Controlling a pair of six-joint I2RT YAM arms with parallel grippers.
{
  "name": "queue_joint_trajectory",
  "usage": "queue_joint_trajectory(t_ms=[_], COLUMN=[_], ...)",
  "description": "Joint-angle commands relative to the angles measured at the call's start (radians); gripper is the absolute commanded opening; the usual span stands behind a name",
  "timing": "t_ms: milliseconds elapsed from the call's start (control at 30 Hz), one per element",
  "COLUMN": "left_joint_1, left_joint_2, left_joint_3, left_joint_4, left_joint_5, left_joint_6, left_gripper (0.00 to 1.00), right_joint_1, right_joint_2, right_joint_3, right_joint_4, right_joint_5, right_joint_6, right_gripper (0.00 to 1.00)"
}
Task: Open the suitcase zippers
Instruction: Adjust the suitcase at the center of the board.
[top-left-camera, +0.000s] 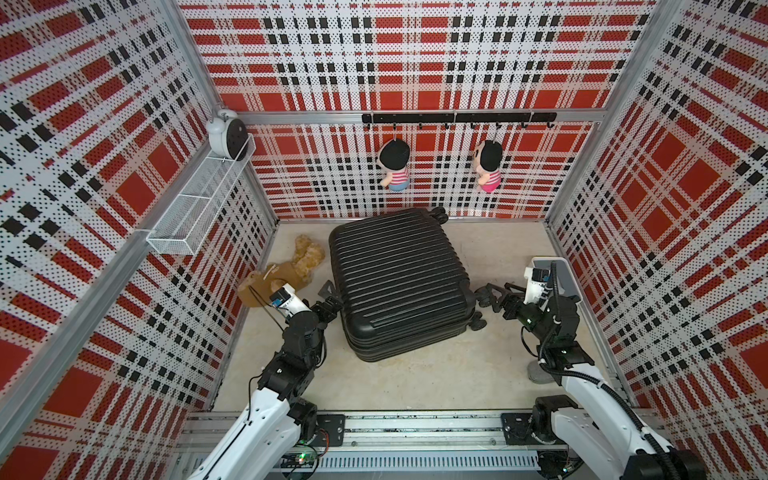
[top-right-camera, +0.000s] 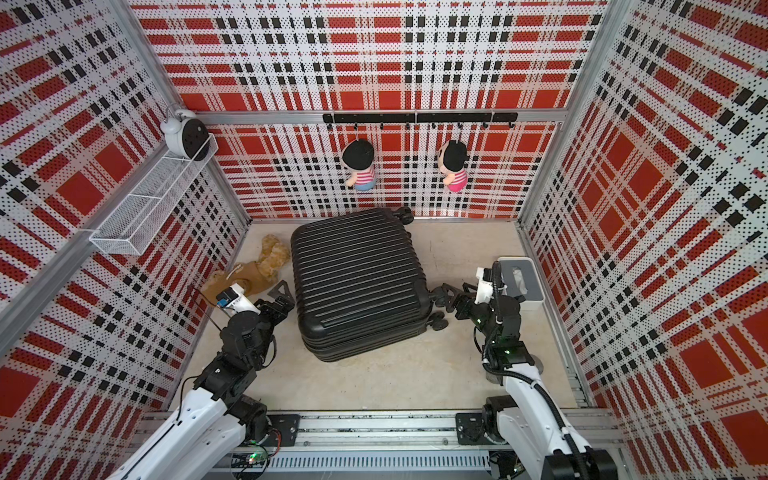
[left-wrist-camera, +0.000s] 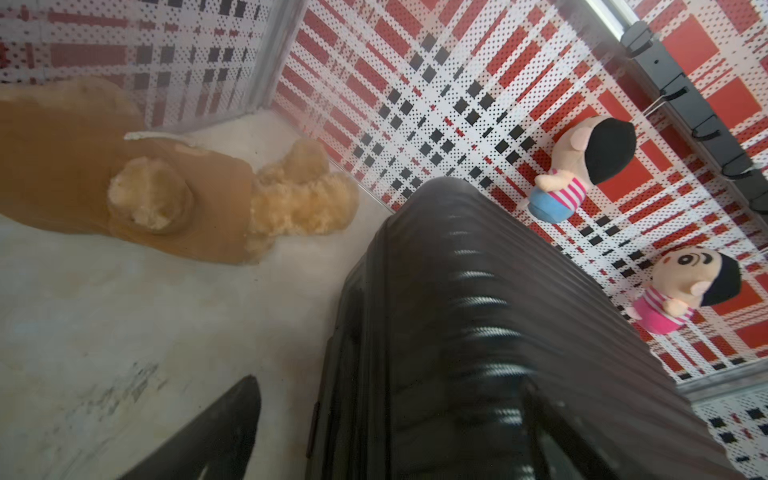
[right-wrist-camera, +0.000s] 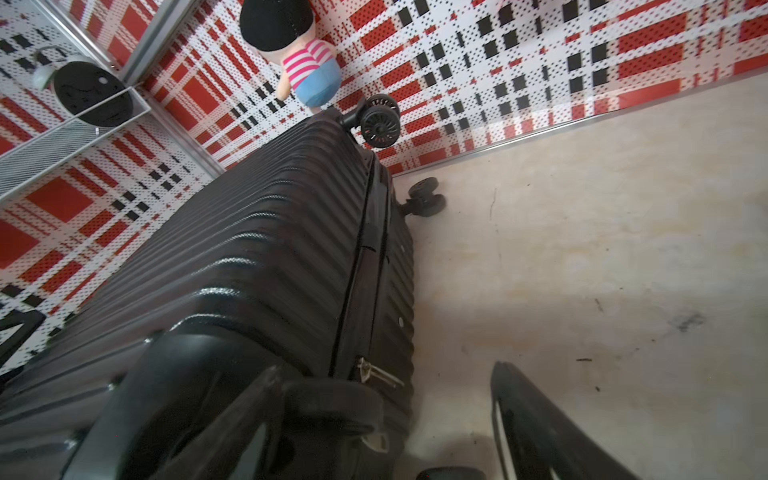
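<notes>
both top views: the suitcase (top-left-camera: 399, 282) is lying flat on the desk (top-left-camera: 415, 382), ribbed shell facing up, far end close to the back wall, wheels pointing to the robot's right. left pincer (top-left-camera: 331, 300) is hovering at the case's near left corner, jaws standing wide apart, gripping nothing. right pincer (top-left-camera: 493, 298) is sitting just beside the near wheels (top-left-camera: 478, 324) on the case's right side, jaws also apart. a plush bear (top-left-camera: 291, 270) in a brown top is lying on the desk left of the case, just beyond the left pincer. two dolls (top-left-camera: 395, 164) are hanging from a black hook rail (top-left-camera: 457, 117) on the back wall. an alarm clock (top-left-camera: 226, 135) is standing at the far end of a wire basket (top-left-camera: 195, 212) on the left wall. a white box (top-right-camera: 532, 286) is sitting behind the right arm. left wrist view: one finger (left-wrist-camera: 220, 432) is reaching over bare desk, the other is showing dark and blurred over the ribbed shell, so the case's edge is lying between the spread jaws; touching or not, cannot tell. right wrist view: the zippers (right-wrist-camera: 360, 257) are running as a thin dark line along the seam between the two shell halves, looking closed along the stretch in view. a silver pull (right-wrist-camera: 376, 372) is hanging at the near end of that seam, close to a wheel fitting. one finger (right-wrist-camera: 536, 432) is hanging over bare desk, apart from the case; the other is merging with the black wheel housing, so contact cannot be told.
</notes>
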Motion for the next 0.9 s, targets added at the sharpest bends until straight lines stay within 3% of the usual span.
queue_joint_trajectory(t_ms=[0, 133, 433, 500, 700, 867], left_joint_1=[0.006, 0.003, -0.023, -0.027, -0.064, -0.247], left_joint_2=[-0.074, -0.076, -0.002, -0.01, -0.046, 0.035], left_joint_3=[0.009, -0.02, -0.005, 0.01, 0.101, 0.289], left_joint_4=[-0.047, -0.007, 0.024, -0.011, -0.197, -0.445], left_joint_5=[0.078, 0.151, 0.18, 0.156, 0.054, -0.114], left_joint_6=[-0.08, -0.128, -0.11, -0.107, -0.109, -0.122], left_gripper=[0.98, 0.98, 0.98, 0.98, 0.98, 1.0], right_joint_1=[0.021, 0.073, 0.246, 0.247, 0.212, 0.087], right_joint_2=[-0.009, 0.036, 0.258, 0.263, 0.141, 0.008], right_joint_3=[-0.045, -0.053, 0.079, 0.088, 0.062, 0.013], right_joint_4=[0.007, 0.076, 0.198, 0.208, -0.001, -0.142], right_joint_5=[-0.171, -0.261, -0.26, -0.239, 0.01, 0.071], right_joint_6=[0.027, 0.048, 0.088, 0.093, 0.007, 0.031], right_gripper=[0.8, 0.8, 0.77, 0.77, 0.81, 0.83])
